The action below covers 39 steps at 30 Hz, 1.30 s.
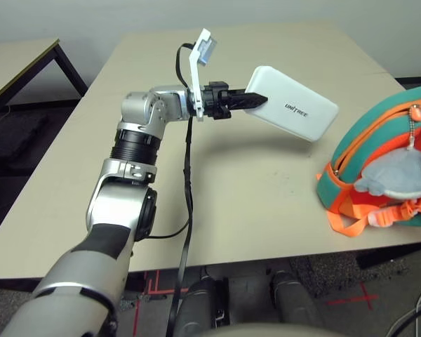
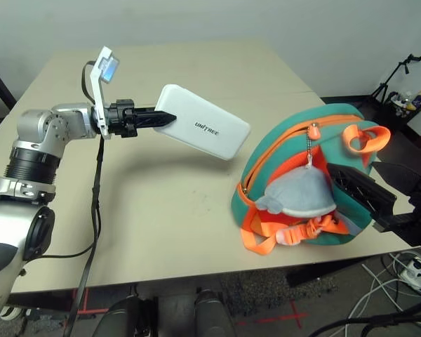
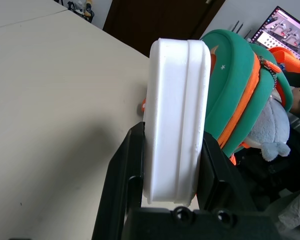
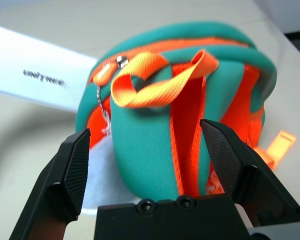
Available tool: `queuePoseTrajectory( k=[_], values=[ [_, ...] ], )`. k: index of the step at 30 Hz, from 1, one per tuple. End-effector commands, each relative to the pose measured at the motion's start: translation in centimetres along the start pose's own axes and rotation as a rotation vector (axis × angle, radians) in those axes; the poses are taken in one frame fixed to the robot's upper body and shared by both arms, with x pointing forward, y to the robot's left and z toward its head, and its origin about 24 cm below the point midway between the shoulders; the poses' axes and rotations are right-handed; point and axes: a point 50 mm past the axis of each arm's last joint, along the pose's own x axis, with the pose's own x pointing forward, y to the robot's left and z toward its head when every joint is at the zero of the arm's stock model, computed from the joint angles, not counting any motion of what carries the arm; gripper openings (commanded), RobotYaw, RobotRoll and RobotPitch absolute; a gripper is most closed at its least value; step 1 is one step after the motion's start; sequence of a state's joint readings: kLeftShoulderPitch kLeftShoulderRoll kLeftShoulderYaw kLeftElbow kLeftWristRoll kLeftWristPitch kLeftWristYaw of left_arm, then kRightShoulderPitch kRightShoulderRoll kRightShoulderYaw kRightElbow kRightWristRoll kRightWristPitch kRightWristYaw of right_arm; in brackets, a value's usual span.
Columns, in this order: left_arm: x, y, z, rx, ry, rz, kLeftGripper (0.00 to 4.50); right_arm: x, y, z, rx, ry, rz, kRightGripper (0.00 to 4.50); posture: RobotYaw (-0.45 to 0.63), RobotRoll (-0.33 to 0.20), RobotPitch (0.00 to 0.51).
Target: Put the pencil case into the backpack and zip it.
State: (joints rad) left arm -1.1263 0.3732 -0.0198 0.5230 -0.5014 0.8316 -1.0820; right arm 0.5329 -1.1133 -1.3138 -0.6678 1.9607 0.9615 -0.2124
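Left wrist view, pencil case [image 3: 177,115] clamped between left gripper [image 3: 172,170] fingers — airborne, backpack [image 3: 240,85] beyond

A lab or office: beige table [image 2: 196,232]; monitor [image 3: 286,27]; floor cables [image 2: 400,281]; tripod [image 2: 396,77].

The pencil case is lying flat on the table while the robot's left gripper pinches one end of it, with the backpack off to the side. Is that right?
Not quite. The pencil case is held up in the air, clear of the table, as its shadow in the left eye view shows. The left gripper does pinch one end, and the backpack sits off to the side.
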Motion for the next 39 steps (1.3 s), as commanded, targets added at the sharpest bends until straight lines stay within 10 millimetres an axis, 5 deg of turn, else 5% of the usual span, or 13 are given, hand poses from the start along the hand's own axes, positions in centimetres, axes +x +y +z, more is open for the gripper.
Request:
queuePoseTrajectory(
  k=[1,14,27,39],
  values=[
    [0.3,-0.2,0.5,0.028,-0.004,-0.013,1.41,0.4,0.3,-0.4,-0.01,0.036,-0.005,4.5,-0.35,0.0,0.056],
    [-0.6,-0.8,1.3,0.057,-0.021,0.005,1.41,3.1,-2.1,-2.7,-0.075,0.141,-0.127,4.5,-0.28,0.0,0.043],
    [-1.3,-0.6,1.3,0.054,-0.027,0.042,1.41,2.3,-1.5,0.2,-0.13,0.037,-0.079,4.5,-0.28,0.0,0.038],
    [-0.9,-1.3,1.6,0.062,-0.031,0.017,1.41,5.9,-4.5,-2.5,-0.056,0.05,-0.218,4.5,-0.24,0.0,0.036]
  ],
)
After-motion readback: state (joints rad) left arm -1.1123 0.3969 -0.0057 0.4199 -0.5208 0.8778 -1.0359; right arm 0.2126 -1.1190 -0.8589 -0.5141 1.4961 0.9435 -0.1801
